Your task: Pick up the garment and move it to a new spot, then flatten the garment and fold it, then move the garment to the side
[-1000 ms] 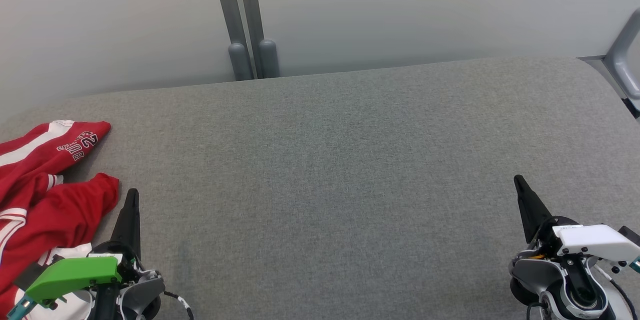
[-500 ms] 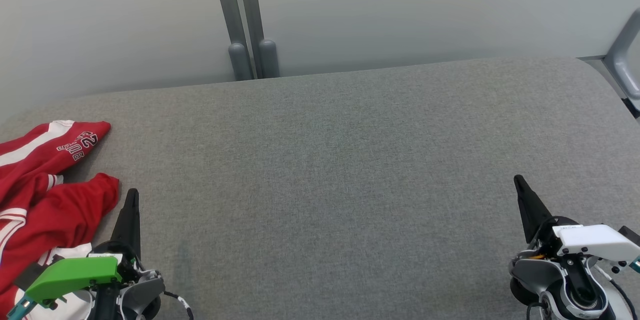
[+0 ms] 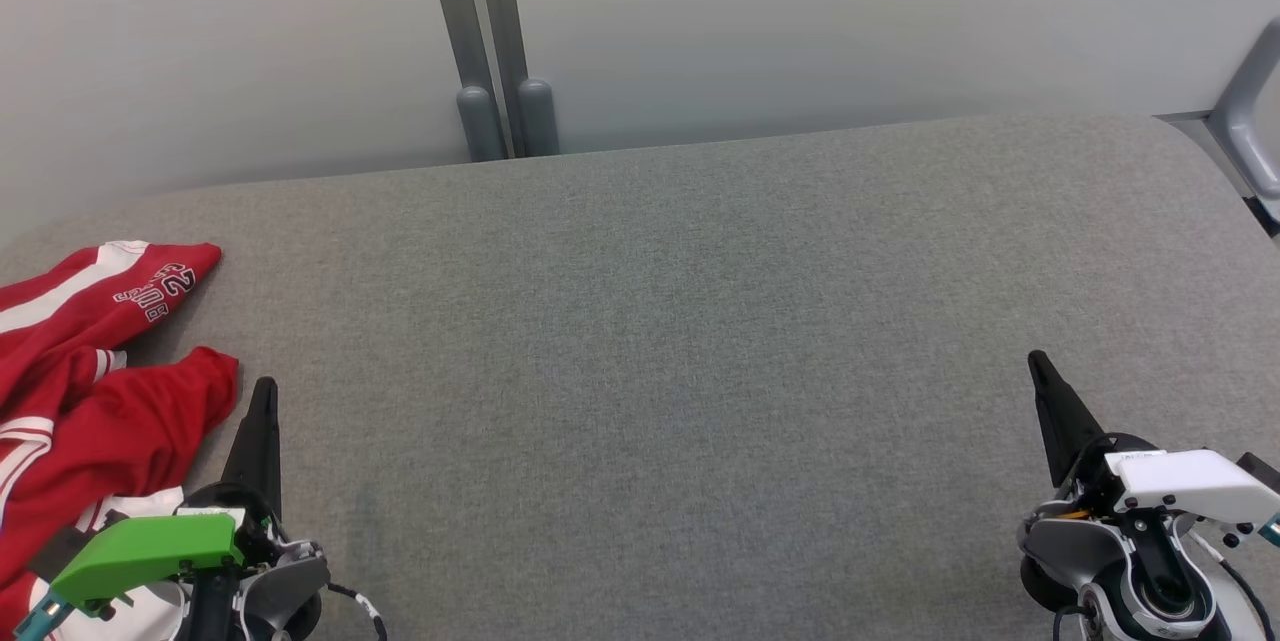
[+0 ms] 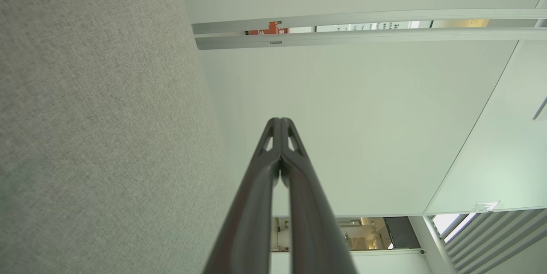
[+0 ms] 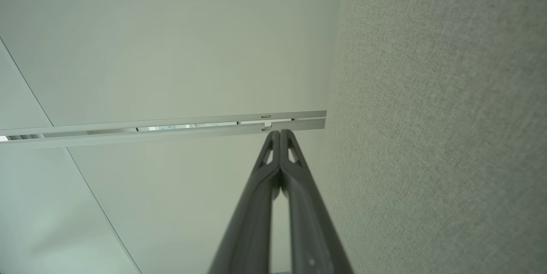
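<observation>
The crumpled red jersey (image 3: 100, 421) lies at the grey fabric table's (image 3: 700, 321) left edge, just left of the left gripper (image 3: 262, 401), the nearer one. Its fingers are pressed together, as are those of the right gripper (image 3: 1042, 371), well apart.

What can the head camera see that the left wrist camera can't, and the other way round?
The head view takes in the crumpled red garment at the left end of the surface, the right claw and two grey posts behind. The left wrist view looks upward instead, catching a red patch through a slot in the partition, plus slatted blinds. Both take in the left claw, shut and holding nothing, the grey fabric surface and the pale wall.
</observation>
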You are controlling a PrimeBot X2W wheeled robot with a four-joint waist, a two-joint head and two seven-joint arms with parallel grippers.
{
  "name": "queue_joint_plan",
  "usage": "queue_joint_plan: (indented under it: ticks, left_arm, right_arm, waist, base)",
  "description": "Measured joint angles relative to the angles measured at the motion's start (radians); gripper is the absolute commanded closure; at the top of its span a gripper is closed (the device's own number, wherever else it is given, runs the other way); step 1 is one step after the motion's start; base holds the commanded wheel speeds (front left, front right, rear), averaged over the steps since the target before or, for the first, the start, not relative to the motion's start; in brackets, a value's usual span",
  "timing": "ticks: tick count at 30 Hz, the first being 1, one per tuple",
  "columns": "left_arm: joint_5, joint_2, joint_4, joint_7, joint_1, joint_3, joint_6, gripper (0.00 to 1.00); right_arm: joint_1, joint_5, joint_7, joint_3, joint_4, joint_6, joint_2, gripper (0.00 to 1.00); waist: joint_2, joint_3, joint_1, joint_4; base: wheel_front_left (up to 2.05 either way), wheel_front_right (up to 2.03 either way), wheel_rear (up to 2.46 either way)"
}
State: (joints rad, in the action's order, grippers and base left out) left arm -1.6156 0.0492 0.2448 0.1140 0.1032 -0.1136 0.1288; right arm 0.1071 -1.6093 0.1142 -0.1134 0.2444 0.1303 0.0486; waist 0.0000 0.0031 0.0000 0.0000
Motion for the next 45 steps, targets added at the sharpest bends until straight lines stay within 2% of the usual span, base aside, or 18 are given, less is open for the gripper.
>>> queue_joint_plan:
  ticks: [12,13,18,28,35,45]
  left_arm:
    - [0.000,0.000,0.000,0.000,0.000,0.000,0.000,1.00]
    - [0.000,-0.001,0.003,0.000,-0.002,0.000,0.000,0.00]
    - [0.000,-0.009,0.037,-0.007,-0.034,0.007,-0.002,0.00]
    - [0.019,-0.009,0.015,-0.056,-0.034,0.037,-0.002,0.00]
    - [0.115,-0.009,-0.015,-0.087,-0.034,0.039,-0.002,0.00]
    - [0.358,-0.008,-0.044,-0.127,-0.034,0.035,-0.002,0.00]
  right_arm:
    - [0.000,0.000,0.000,0.000,0.000,0.000,0.000,1.00]
    - [-0.001,0.001,0.000,0.000,0.004,0.000,-0.001,0.00]
    - [-0.035,0.001,-0.002,0.004,0.032,0.000,-0.010,0.00]
    - [-0.036,0.017,-0.046,0.035,-0.013,0.000,-0.006,0.00]
    - [-0.035,0.073,-0.085,0.067,-0.047,0.000,0.011,0.00]
    - [-0.036,0.213,-0.127,0.094,-0.089,0.000,0.023,0.00]
  waist:
    - [0.0000,0.000,0.0000,0.000]
    - [0.0000,0.000,0.0000,0.000]
    - [0.0000,0.000,0.0000,0.001]
    - [0.0000,0.001,0.0000,0.007]
    - [0.0000,0.000,0.0000,0.011]
    - [0.0000,-0.003,0.0000,0.020]
  base:
    - [0.00,0.00,0.00]
    - [0.00,0.00,0.00]
    - [0.00,0.00,0.00]
    - [0.00,0.00,0.00]
    - [0.00,0.00,0.00]
    - [0.00,0.00,0.00]
